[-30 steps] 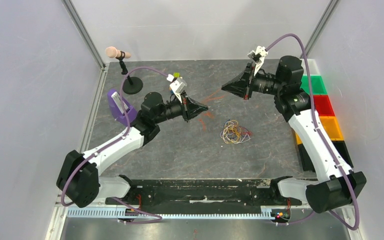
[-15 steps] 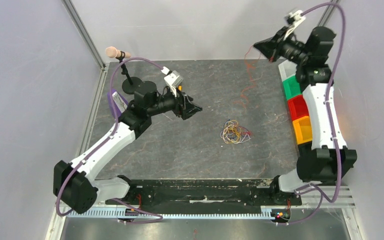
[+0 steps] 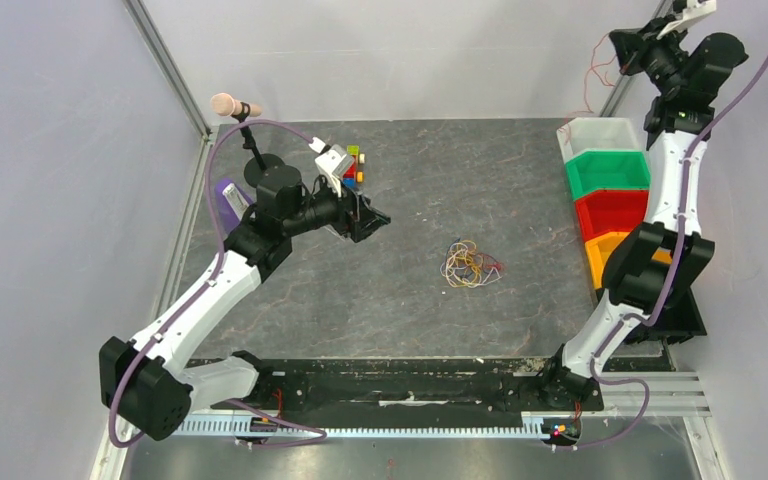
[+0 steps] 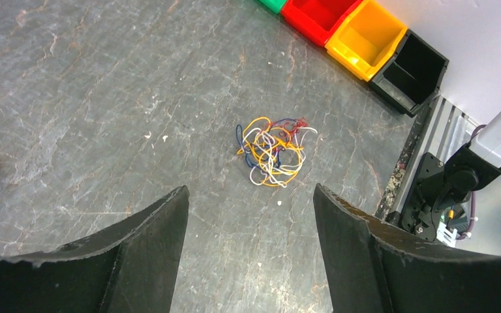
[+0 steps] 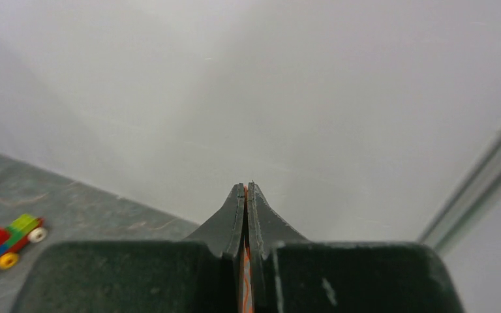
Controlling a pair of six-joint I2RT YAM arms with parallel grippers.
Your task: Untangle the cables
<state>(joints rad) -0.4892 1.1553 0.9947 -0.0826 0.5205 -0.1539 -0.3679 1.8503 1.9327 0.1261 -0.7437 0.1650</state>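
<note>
The cables [image 3: 470, 263] lie in a small loose bunch of orange, yellow, white, blue and red loops on the grey table; the left wrist view shows them [image 4: 273, 150] just beyond my fingers. My left gripper [image 3: 375, 218] hovers left of the bunch, open and empty [image 4: 249, 192]. My right gripper [image 3: 620, 42] is raised high at the back right corner. It is shut [image 5: 246, 186] on one thin orange cable [image 5: 245, 274], which hangs below it [image 3: 592, 78] towards the white bin.
A row of bins lines the right edge: white [image 3: 600, 133], green [image 3: 610, 170], red [image 3: 615, 210], yellow [image 3: 605, 255], black [image 3: 675, 320]. A microphone on a stand [image 3: 230, 104], a purple object [image 3: 230, 200] and a brick toy car [image 3: 352, 170] stand at the back left.
My left gripper opened and drew back to the left. My right arm swung up from the table's middle to the back right corner, carrying the orange cable with it.
</note>
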